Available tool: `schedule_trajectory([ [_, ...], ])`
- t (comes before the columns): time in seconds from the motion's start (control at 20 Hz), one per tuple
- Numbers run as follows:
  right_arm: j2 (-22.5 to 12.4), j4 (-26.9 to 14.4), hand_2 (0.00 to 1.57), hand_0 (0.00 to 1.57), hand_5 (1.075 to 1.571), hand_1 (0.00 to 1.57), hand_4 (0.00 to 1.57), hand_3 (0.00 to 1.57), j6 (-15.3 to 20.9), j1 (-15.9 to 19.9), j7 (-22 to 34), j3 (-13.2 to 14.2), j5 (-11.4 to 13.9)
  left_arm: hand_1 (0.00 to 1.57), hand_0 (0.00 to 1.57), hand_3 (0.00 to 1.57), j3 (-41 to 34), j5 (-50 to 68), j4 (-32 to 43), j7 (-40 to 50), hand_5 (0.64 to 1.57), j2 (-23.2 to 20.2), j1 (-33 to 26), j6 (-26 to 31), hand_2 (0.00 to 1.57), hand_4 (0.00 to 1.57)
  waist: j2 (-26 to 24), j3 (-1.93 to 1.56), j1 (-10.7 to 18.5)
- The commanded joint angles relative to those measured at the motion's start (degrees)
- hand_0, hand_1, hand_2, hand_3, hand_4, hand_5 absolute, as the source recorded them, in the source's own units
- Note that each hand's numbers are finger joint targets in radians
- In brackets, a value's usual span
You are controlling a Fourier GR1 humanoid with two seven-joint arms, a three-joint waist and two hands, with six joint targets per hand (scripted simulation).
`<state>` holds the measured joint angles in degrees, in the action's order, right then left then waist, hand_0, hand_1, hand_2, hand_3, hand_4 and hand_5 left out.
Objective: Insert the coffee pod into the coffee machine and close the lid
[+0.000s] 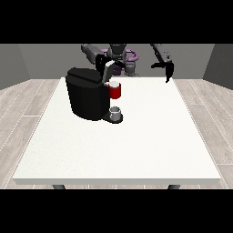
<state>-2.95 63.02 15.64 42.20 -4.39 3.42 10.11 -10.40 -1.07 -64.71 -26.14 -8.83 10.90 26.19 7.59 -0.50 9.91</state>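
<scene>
- Coffee machine (pixel 86 98) stands on the white desk (pixel 123 150), left of centre in the upper half of the frame; black boxy body, looks heavy and stiff, unlikely to shift under a light push
- Red holder (pixel 115 91) juts from its right side; a small grey cup (pixel 116 113) sits on the base plate below
- Coffee pod: cannot pick it out; it may be at or in the red holder under the hand. Judged small, light, rigid, smooth-sided; best pinched at the rim
- Robot hand at the view's left (pixel 109 63) is just above the holder, by a pale raised part that I take for the lid (pixel 108 73); finger state: cannot tell
- Robot hand at the view's right (pixel 169 70) hangs over the desk's far right edge, fingers straight and pointing down, holding nothing
- Lid likely hinged, stiff; push from its top
- Desk flat, matte; grey wood-plank floor, grey walls
</scene>
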Motion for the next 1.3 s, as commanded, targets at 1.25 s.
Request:
schedule_trajectory([
  [1.25,2.95,1.70,0.00,0.00,1.571,0.00,0.46,0.00,-2.65,-7.86,-11.66,-29.27,-6.58,0.00,0.00,0.00,2.28,-1.94,8.66,-4.82,1.571,0.06,0.82,0.98,0.00,0.17,-2.99,0.47,3.46],
])
